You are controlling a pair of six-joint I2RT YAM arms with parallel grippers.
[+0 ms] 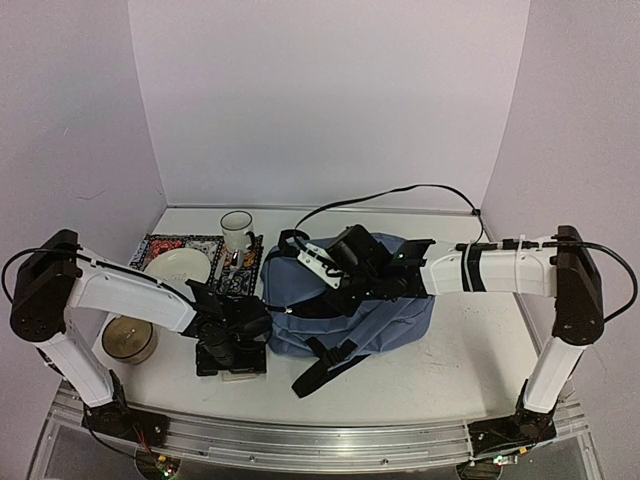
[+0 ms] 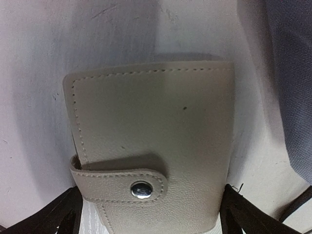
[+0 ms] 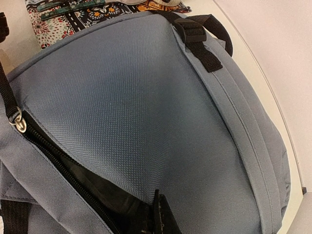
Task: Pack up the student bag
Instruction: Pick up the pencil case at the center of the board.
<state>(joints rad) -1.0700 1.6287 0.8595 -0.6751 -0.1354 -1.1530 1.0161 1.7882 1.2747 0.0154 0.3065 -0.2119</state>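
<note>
White desk [image 1: 470, 350] carries the bag [image 1: 390, 310]. Left pincer [image 1: 232, 342] gapes over a wallet [image 2: 156, 146] (beige, snapped); right pincer [image 3: 158, 214] sits together at the zipper [image 3: 63, 170].

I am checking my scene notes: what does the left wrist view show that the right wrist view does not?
Only the left wrist view: a beige snap wallet flat on the table, with the open left claw straddling it. Only the right wrist view: an open zipper, a black handle and a patterned mat. Both: the blue-grey student bag and the white table.
</note>
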